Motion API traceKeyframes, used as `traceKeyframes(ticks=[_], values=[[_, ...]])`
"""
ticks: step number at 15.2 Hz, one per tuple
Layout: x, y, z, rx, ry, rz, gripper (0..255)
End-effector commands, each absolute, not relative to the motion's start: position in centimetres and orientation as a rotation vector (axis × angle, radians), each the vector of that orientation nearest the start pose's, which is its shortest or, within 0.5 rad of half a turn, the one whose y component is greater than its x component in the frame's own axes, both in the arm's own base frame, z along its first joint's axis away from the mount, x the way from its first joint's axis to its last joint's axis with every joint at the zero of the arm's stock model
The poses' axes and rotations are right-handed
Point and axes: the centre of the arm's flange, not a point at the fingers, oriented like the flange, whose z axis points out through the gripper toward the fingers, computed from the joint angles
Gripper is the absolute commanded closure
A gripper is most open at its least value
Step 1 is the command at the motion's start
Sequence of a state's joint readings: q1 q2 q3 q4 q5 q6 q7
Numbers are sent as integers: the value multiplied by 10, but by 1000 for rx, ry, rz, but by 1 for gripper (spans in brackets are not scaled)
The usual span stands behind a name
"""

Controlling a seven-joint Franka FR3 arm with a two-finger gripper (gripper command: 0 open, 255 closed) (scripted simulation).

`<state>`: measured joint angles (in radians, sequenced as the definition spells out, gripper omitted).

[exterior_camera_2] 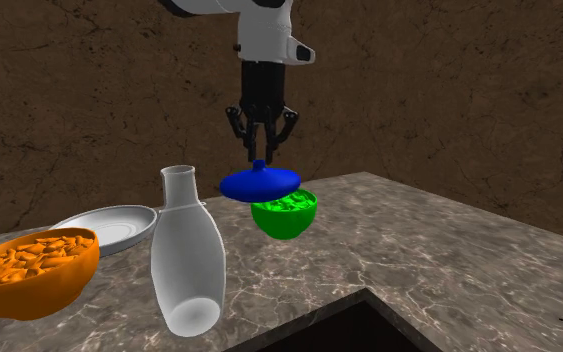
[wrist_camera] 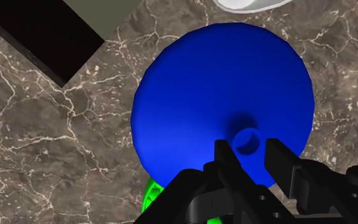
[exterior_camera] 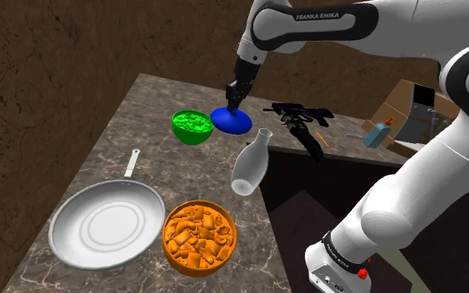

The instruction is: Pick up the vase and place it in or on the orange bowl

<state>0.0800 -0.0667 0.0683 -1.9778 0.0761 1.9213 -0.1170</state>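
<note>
Hidden: green bowl (wrist_camera: pixel 149 194) mostly under blue vase (wrist_camera: pixel 203 95) in wrist view; orange bowl (exterior_camera_2: pixel 29 270) cut by second exterior view's left edge | Count: two bowls, one pan (exterior_camera: pixel 107 225), one white bottle (exterior_camera: pixel 251 162), one blue vase | Claw (exterior_camera_2: pixel 260 160): clamped on blue vase's neck | Blue vase: raised off counter (exterior_camera: pixel 141 116), just beside green bowl, well apart from orange bowl

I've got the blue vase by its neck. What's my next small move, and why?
Probably lift a little higher before heading for the orange bowl. The jaws clasp the neck of the blue vase, which hangs at about the rim height of the green bowl, and the taller white bottle stands along the way.
</note>
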Motion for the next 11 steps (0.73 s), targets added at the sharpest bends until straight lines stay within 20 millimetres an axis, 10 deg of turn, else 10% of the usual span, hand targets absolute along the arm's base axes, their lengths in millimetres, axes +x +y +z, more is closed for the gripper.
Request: traceKeyframes(ticks=[1, 11], values=[[524, 96, 503, -3052, -367, -14, 255], [435, 192, 519, -3052, -367, -14, 255]])
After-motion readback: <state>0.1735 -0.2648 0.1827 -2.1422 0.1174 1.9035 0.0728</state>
